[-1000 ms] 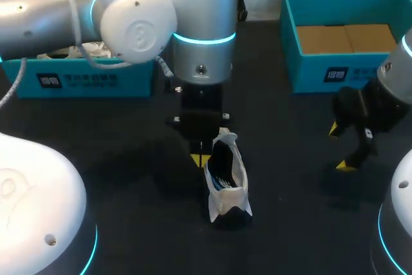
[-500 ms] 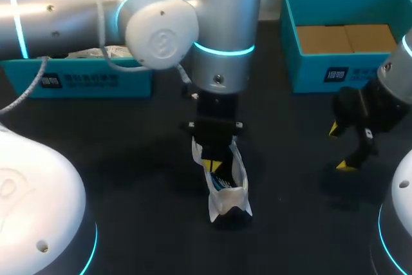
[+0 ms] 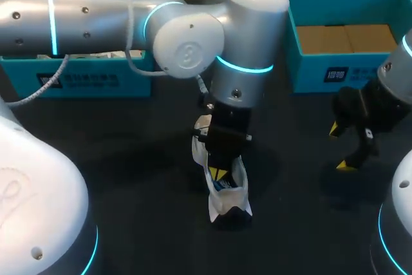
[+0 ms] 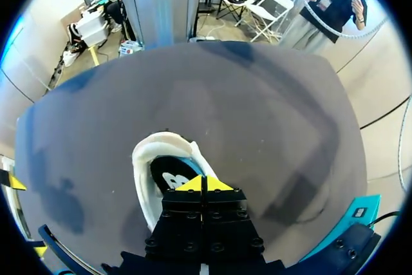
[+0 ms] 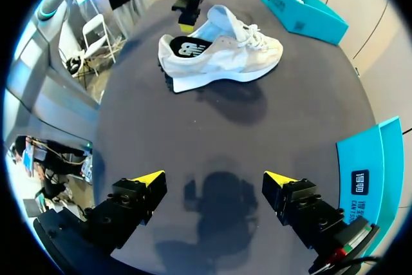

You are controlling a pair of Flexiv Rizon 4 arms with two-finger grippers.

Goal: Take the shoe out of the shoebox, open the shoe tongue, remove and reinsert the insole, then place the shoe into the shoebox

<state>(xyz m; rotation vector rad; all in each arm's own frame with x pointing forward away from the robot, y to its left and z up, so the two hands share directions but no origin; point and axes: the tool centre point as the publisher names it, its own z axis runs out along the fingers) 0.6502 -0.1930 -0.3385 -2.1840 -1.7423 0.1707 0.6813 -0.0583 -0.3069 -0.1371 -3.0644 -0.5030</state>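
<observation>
A white shoe [image 3: 226, 196] with a black insole lies on the dark table, its heel toward me in the head view. My left gripper [image 3: 218, 172] hangs over the shoe's opening with its yellow tips pressed together. In the left wrist view the left gripper [image 4: 203, 183] is shut just above the black insole [image 4: 166, 173], with nothing visible between its fingers. My right gripper [image 3: 341, 149] stands open to the shoe's right, well apart from it. In the right wrist view the shoe [image 5: 222, 53] lies far ahead of the open right gripper [image 5: 214, 181].
One teal shoebox [image 3: 87, 80] stands at the back left, partly behind my left arm. Another teal box [image 3: 338, 72] with a cardboard floor stands at the back right, just beyond my right gripper. Bare dark table surrounds the shoe.
My left arm has swung to the right and lowered its shut gripper from beside the shoe to over its opening. The right arm has not moved.
</observation>
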